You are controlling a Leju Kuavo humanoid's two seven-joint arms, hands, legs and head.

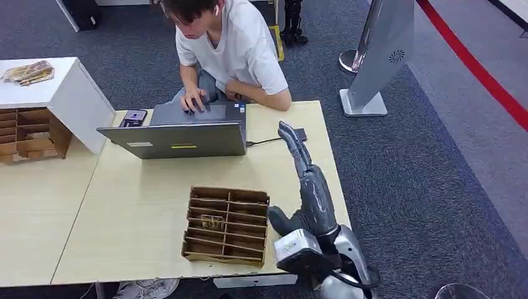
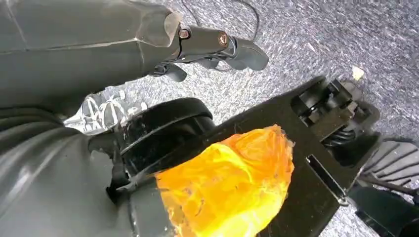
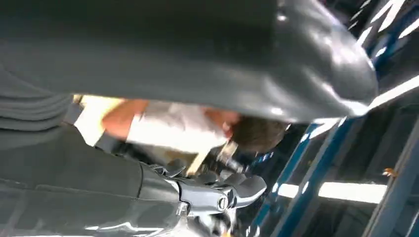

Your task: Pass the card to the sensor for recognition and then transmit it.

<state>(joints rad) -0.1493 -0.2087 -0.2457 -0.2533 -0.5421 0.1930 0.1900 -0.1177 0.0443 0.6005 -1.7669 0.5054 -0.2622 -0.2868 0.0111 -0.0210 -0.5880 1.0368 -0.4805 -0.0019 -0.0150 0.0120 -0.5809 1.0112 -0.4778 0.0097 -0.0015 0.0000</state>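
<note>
Right hand stretches up the centre-right of the head view, fingers straight and together, pointing at a small dark pad, likely the sensor, lying near the table's far edge beside the laptop. Whether a card is pinched between those fingers I cannot tell; the right wrist view is blurred. One small card-like piece sits in a middle slot of the cardboard tray, lower centre. I judge the presenting step not to be in hand, as the right hand is high above the table: next, it should draw back toward the tray's right side, away from the pad. Left hand hangs over the carpet, fingers loosely extended, holding nothing. Open tabletop lies between tray and laptop; the table's right edge runs close under the forearm, and the person seated at the far side leans close to the pad, so room there is tight.
</note>
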